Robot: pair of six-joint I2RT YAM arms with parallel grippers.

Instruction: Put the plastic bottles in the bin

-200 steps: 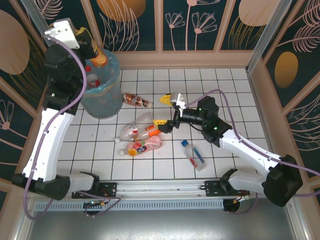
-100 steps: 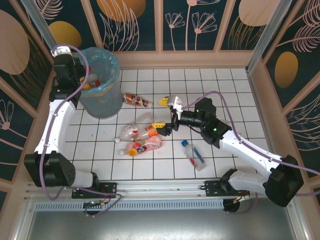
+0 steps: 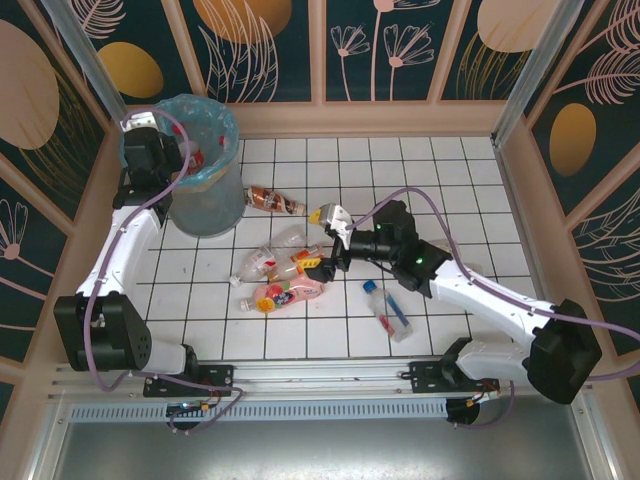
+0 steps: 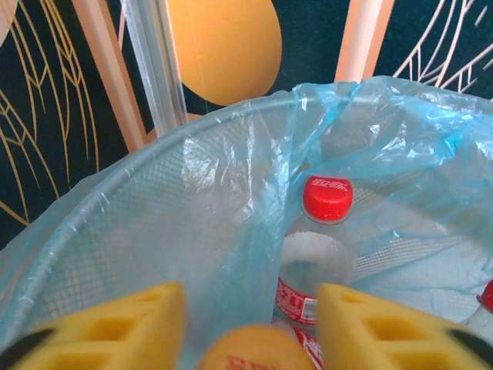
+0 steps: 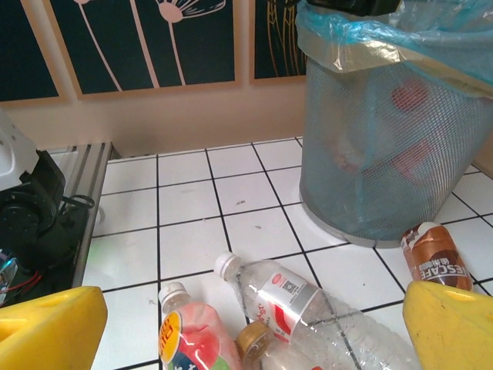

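The bin (image 3: 205, 195) stands at the back left, grey mesh lined with a blue bag (image 4: 231, 193). My left gripper (image 3: 176, 162) hangs over its left rim. Seen from the left wrist, this gripper (image 4: 248, 312) is open, an orange bottle (image 4: 250, 347) loose between its yellow fingers, a gap on each side. A red-capped bottle (image 4: 320, 254) stands inside the bin. My right gripper (image 3: 320, 240) is open wide above a heap of bottles: a clear one (image 5: 308, 301), a pink one (image 5: 192, 339), a gold-capped one (image 5: 258, 343).
A brown bottle (image 3: 272, 200) lies beside the bin's base, also seen from the right wrist as the brown bottle (image 5: 435, 258). A blue-labelled bottle (image 3: 388, 310) lies alone on the white tiles right of the heap. Wooden panelled walls (image 3: 510, 200) enclose the floor.
My left arm came down from high above the bin to its rim and its jaws opened off the orange bottle. My right gripper slid left and lower over the heap.
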